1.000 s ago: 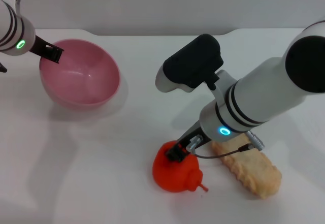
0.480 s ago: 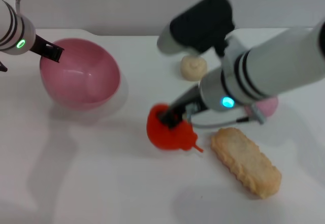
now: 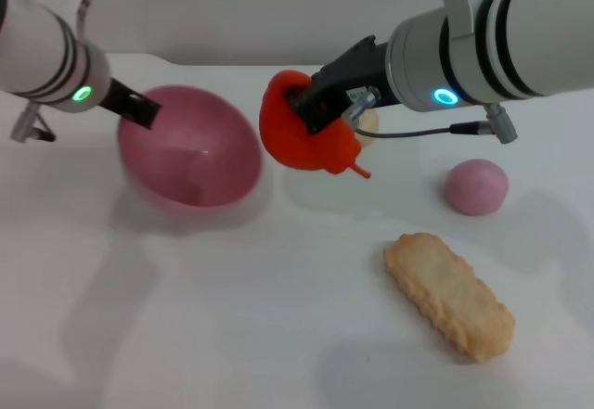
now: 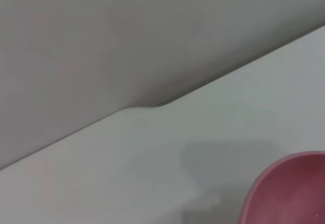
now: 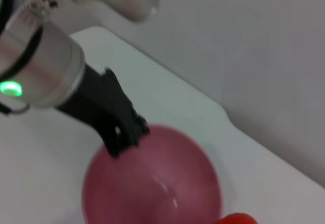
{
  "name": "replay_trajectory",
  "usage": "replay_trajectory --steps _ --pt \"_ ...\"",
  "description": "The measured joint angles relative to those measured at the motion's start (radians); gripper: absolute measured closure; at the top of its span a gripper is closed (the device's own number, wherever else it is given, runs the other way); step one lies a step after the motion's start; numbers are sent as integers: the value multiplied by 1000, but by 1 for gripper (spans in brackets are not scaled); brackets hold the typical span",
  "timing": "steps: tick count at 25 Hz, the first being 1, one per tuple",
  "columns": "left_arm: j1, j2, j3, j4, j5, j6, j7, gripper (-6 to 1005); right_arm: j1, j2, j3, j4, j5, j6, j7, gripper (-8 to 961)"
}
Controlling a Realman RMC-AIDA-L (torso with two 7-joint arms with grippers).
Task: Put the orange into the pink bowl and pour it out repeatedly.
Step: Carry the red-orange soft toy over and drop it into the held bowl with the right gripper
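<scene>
My right gripper (image 3: 311,110) is shut on the red-orange lumpy orange (image 3: 295,140) and holds it in the air just right of the pink bowl (image 3: 190,149). My left gripper (image 3: 139,108) is shut on the bowl's far left rim. The bowl looks lifted and tilted slightly, its inside bare. In the right wrist view the bowl (image 5: 152,178) fills the lower middle, with the left gripper (image 5: 124,132) clamped on its rim and a sliver of the orange (image 5: 237,219) at the edge. The left wrist view shows only the bowl's rim (image 4: 289,188).
A mauve-pink ball (image 3: 475,187) lies on the white table right of the orange. A long beige biscuit-like piece (image 3: 449,295) lies at the front right. A small cream bun (image 3: 368,123) peeks out behind the orange. The table's back edge meets a grey wall.
My right gripper has lifted the orange off the table and carried it back and left toward the bowl. My left gripper has moved the bowl to the right, toward the orange.
</scene>
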Motion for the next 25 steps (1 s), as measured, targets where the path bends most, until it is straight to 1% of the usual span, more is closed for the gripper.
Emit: replay_trajectory --steps 3,8,11,16,20,25 --pt "-2 -1 36 41 -50 4 3 958 1 0 5 -5 -2 -5 -6 872" --pt "-3 -2 56 72 -64 8 1 958 2 0 16 -6 -12 -11 -20 899" --pt "-4 -2 57 91 -95 11 3 958 2 0 17 -5 -36 -13 -22 907" --pt "-4 -2 75 111 -121 20 6 958 4 0 26 19 -46 -29 -24 898" --pt "-11 -2 96 115 -130 21 5 958 6 0 29 50 -46 -70 -44 891" --pt "-17 -3 117 122 -156 33 6 958 4 3 26 81 -33 -97 -51 883"
